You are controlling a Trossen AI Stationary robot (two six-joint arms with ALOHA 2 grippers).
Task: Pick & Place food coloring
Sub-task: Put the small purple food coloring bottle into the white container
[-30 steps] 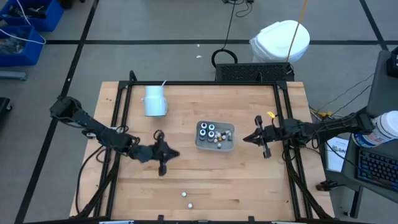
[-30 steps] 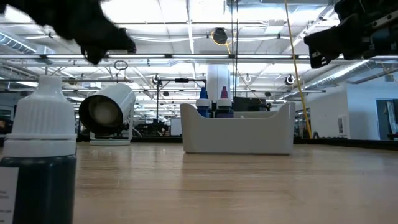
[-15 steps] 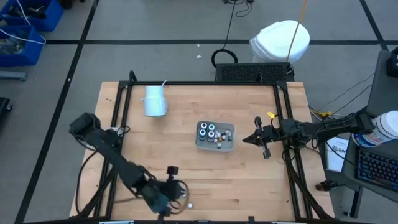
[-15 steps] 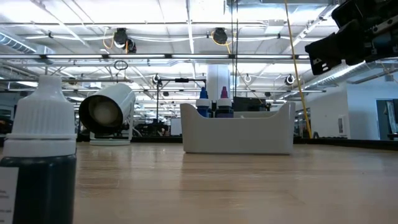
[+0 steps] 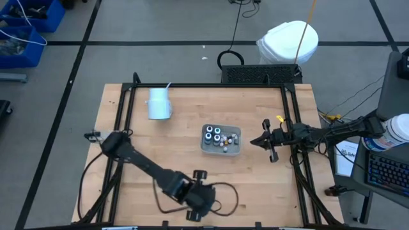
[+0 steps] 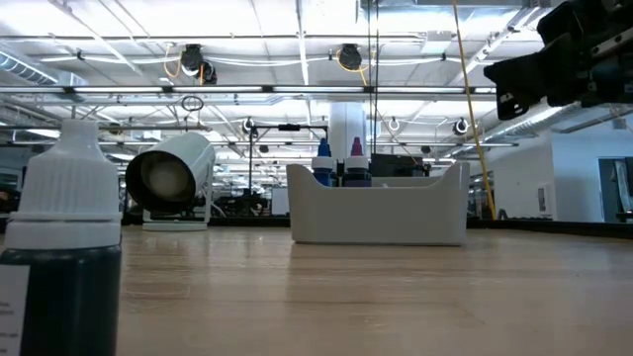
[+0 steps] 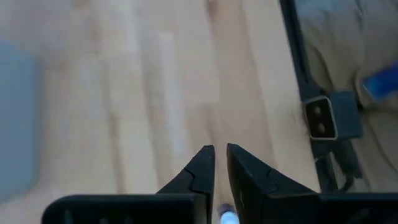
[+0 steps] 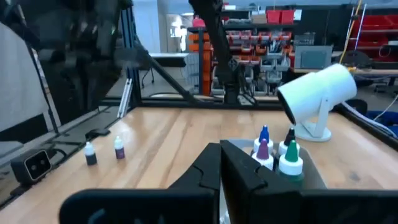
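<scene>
Wooden planks make the table (image 5: pixel 255 185), and behind it the low view shows a big hall with ceiling lights. Near the middle of the table stands the grey tray (image 5: pixel 221 149), which already holds several food coloring bottles (image 5: pixel 216 135). A white lamp stands near the far left corner.

Two small bottles (image 8: pixel 119 148) stand loose close to the near edge of the table, well apart from the tray. The right wrist view shows them upright, side by side, one dark and one purple. In the high view the left arm covers this place, so they cannot be seen there.

The left gripper (image 5: pixel 199 206) is well above this near edge. Its fingers (image 7: pixel 202 171) are almost pressed together, with only a thin gap, and they pinch nothing I can be sure of; a small blue spot shows under them, but it is too blurred to name.

The right gripper (image 5: pixel 265 143) waits in the air just beside the tray, with its fingers close together and nothing between them.

I judge that the left arm is much nearer to the loose bottles. Because they stand upright, the fingers must first spread and then come down from above around one cap.
</scene>
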